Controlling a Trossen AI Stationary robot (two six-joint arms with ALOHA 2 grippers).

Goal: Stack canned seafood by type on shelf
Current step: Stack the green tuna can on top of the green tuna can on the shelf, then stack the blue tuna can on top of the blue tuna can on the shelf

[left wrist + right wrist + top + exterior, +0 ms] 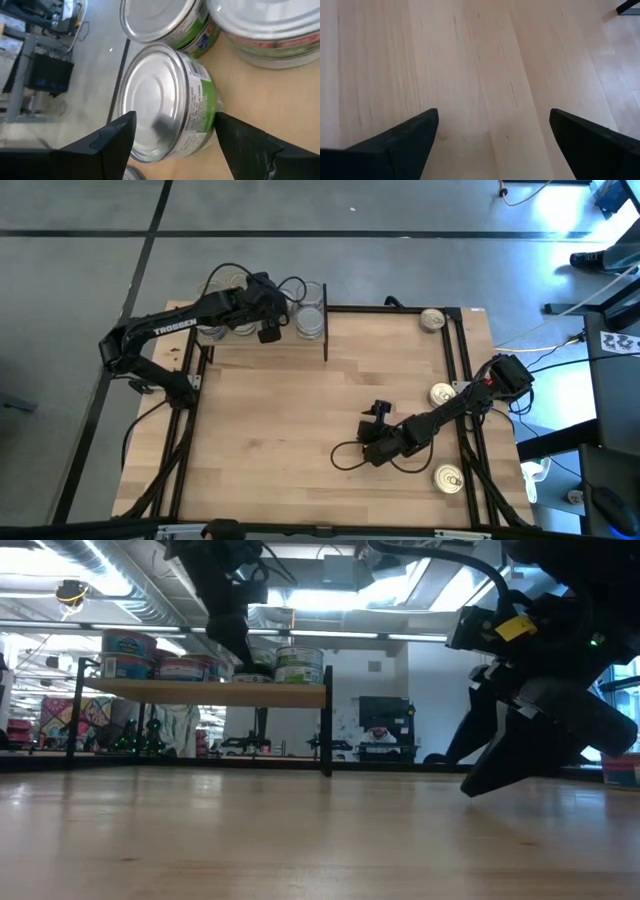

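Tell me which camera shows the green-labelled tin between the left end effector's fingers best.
The left wrist view: the green-labelled tin fills the picture, silver top and label both visible, between the open left end effector. The high view has the arm covering that spot. The low view shows tins on the shelf only small and far away. The right wrist view shows bare table only.

Silver-topped, green-labelled tins [311, 323] upright on the raised shelf [205, 692]; three gold-lidded tins [443, 393] on tabletop.

Light-wood surface [290, 400]: three gold-lidded tins [443, 393] are scattered near its right edge. Raised shelf [200, 692]: stacked tins [298, 664] are carried.
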